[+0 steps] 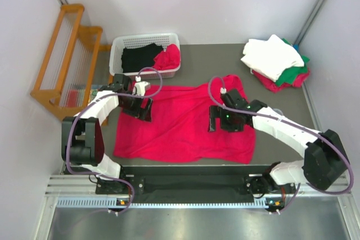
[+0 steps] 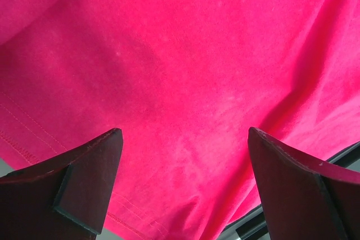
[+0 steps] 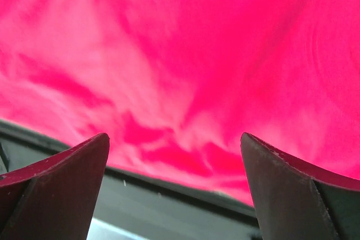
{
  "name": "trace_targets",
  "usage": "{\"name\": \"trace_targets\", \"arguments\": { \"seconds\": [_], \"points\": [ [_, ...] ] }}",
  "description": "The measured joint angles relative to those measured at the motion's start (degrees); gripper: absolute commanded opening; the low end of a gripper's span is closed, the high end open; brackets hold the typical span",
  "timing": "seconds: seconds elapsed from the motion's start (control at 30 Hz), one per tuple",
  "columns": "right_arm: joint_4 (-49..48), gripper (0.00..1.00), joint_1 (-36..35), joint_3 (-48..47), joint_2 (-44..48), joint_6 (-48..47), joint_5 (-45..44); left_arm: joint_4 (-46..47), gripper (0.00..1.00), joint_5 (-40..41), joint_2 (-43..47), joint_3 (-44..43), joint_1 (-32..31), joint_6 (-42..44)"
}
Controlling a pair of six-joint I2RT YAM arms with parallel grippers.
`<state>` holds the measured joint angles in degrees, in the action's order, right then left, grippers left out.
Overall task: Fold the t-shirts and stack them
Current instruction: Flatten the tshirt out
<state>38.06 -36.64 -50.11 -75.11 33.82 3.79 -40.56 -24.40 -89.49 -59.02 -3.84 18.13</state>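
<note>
A crimson-red t-shirt (image 1: 180, 127) lies spread flat across the middle of the table, a little rumpled near its top right corner. My left gripper (image 1: 138, 109) hovers over its upper left part, jaws wide open and empty, red cloth (image 2: 180, 71) filling the left wrist view. Over the right half of the shirt my right gripper (image 1: 220, 120) also stands open and empty, with the shirt's hem (image 3: 185, 99) and the table edge below it. A stack of folded t-shirts (image 1: 275, 61), white on top of green and red, sits at the far right.
A white lattice basket (image 1: 119, 54) at the back left holds a black and a red garment. An orange wooden rack (image 1: 66, 60) stands off the table's left side. The metal rail (image 1: 185, 192) runs along the near edge.
</note>
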Motion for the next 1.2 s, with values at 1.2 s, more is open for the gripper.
{"name": "trace_targets", "arguments": {
  "seconds": [1.2],
  "points": [
    [0.74,1.0,-3.23,18.23,12.07,5.97,-0.44,-4.68,0.98,0.74,3.69,-10.03,5.64,1.73]
  ]
}}
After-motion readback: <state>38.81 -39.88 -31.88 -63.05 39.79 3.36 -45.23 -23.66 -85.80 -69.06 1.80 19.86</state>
